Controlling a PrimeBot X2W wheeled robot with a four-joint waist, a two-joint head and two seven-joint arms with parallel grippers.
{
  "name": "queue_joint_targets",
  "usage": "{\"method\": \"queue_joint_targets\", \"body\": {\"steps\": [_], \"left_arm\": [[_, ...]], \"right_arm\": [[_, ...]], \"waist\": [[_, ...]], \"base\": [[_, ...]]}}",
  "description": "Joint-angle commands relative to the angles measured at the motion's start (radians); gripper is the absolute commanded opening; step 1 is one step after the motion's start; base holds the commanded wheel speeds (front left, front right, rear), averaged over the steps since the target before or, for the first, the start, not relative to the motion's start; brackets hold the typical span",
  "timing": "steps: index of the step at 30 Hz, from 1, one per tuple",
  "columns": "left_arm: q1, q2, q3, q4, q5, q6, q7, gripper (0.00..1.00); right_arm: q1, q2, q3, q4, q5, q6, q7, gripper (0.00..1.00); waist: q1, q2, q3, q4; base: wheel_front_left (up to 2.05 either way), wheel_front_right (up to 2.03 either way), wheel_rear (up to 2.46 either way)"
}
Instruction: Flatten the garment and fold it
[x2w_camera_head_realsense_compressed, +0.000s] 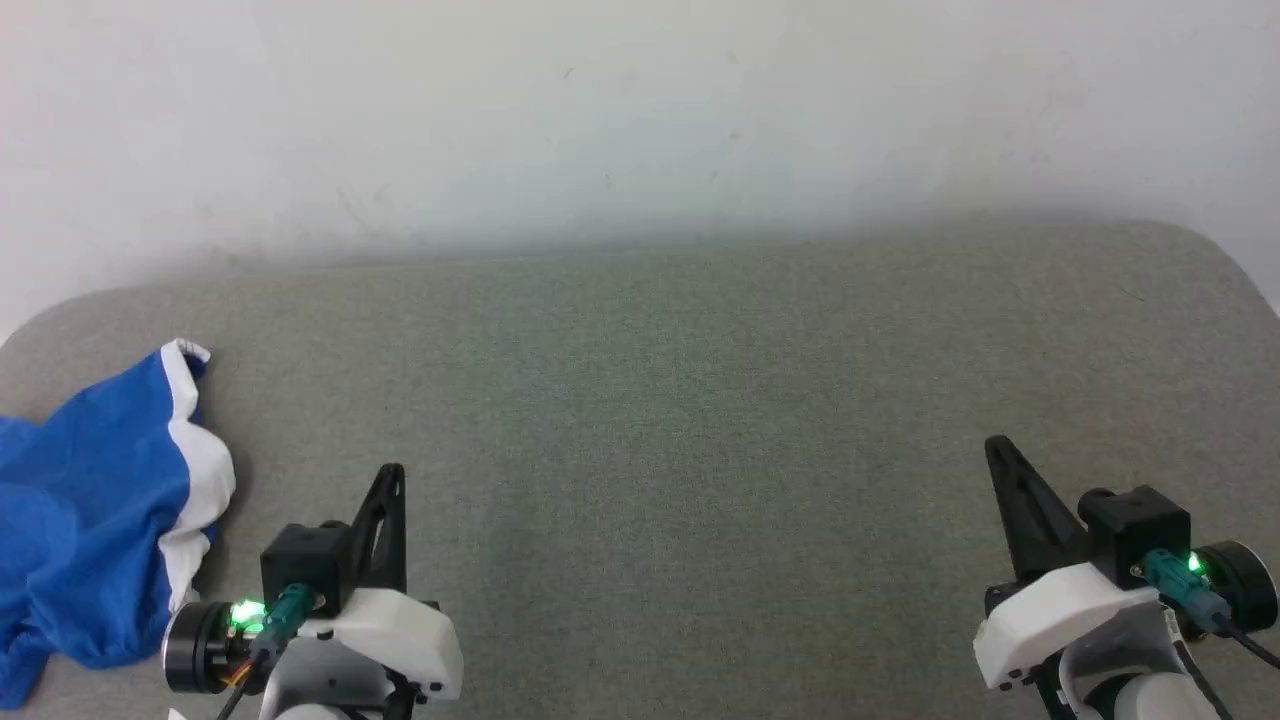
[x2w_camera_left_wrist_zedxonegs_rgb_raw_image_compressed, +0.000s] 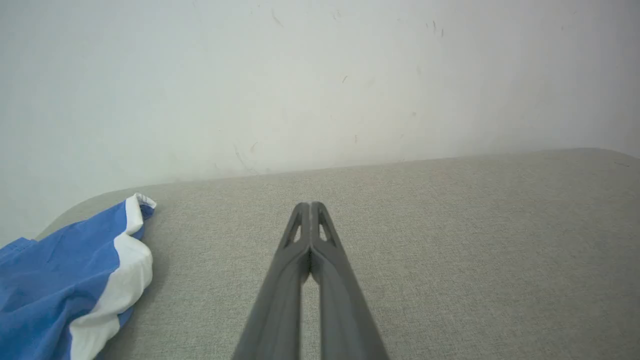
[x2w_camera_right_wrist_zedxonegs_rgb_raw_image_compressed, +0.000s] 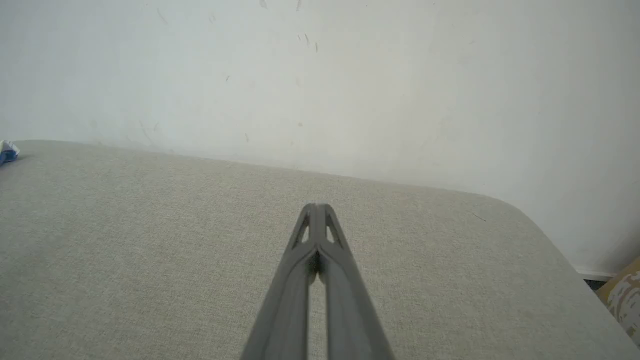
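**Garment at the far left, both claws shut and empty**

Garment (x2w_camera_head_realsense_compressed: 90, 500) lies bunched up at the left end of the grey padded surface (x2w_camera_head_realsense_compressed: 640, 400), close to its rounded corner. The left gripper (x2w_camera_head_realsense_compressed: 393, 472) is just beside it, a little toward the middle of the surface. Its two fingers are pressed together and hold nothing, and they point ahead to the wall (x2w_camera_head_realsense_compressed: 640, 100), not to the cloth. The right gripper (x2w_camera_head_realsense_compressed: 993, 447) is also shut and empty. It is well apart from the garment, with the bare middle of the surface between them.

I judge that the left arm is the nearer one, and that it must turn to its left and open before it can take the cloth. The white edge band (x2w_camera_head_realsense_compressed: 200, 470) faces this gripper and runs roughly from far to near, so it looks like the easiest edge to catch.

The long axis of the garment itself I cannot tell, because the cloth is crumpled. The head view and the left wrist view both cut it off at the left border, so its full width is hidden, and also whether part of it hangs over the edge. In the right wrist view a tiny blue and white corner (x2w_camera_right_wrist_zedxonegs_rgb_raw_image_compressed: 6, 151) shows at the far left.
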Motion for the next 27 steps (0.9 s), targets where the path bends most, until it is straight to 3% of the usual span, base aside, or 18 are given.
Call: {"method": "queue_joint_targets", "body": {"steps": [1, 27], "left_arm": [[-0.012, -0.002, 0.004, -0.004, 0.004, 0.008, 0.000, 0.00], [-0.012, -0.002, 0.004, -0.004, 0.004, 0.008, 0.000, 0.00]], "right_arm": [[-0.009, 0.003, 0.000, -0.004, 0.000, -0.002, 0.000, 0.00], [-0.009, 0.003, 0.000, -0.004, 0.000, -0.002, 0.000, 0.00]], "waist": [[0.0000, 0.0000, 0.000, 0.000], [0.0000, 0.0000, 0.000, 0.000]], "base": [[0.00, 0.00, 0.00], [0.00, 0.00, 0.00]]}}
